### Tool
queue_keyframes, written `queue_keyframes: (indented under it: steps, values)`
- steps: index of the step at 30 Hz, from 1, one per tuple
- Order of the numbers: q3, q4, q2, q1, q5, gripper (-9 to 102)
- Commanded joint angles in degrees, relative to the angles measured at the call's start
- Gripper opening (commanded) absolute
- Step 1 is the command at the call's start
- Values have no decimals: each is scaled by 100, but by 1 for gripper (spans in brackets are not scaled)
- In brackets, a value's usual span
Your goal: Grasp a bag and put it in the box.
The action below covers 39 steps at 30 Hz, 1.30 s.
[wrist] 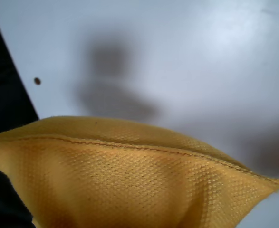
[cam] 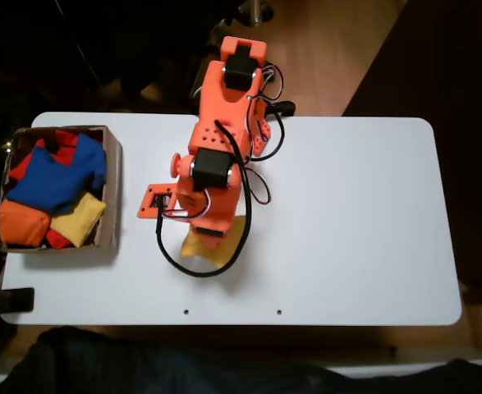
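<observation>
The mustard bag (wrist: 129, 185) looks lifted off the tabletop (cam: 347, 213), well right of the box (cam: 113, 197) (already stuffed). The hand grips it. Carrying over and dropping is left.

The bag (wrist: 129, 185) is woven mustard cloth, a coarse dimpled weave with a stitched seam along its edge, matt all over. The table (cam: 355, 222) is smooth and white, with a faint sheen (it carries soft shadows in the wrist view). The arm (cam: 224, 139) looks like matt orange plastic, with black motor blocks and glossy black cable. The box (cam: 113, 189) is plain brown cardboard, dull and unprinted. Inside, a blue bag (cam: 60, 176) and an orange bag (cam: 23, 223) are soft matt cloth.
</observation>
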Motion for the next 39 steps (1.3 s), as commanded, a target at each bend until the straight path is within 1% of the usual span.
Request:
queue_keyframes:
  steps: [1, 6, 16, 39]
  values:
    - [-88, 26, 571, 97, -62, 17]
    - [-88, 18, 940, 272, -167, 17]
    - [-97, -281, 1521, 967, -431, 17]
    - [-97, -1011, 2171, 2241, -773, 17]
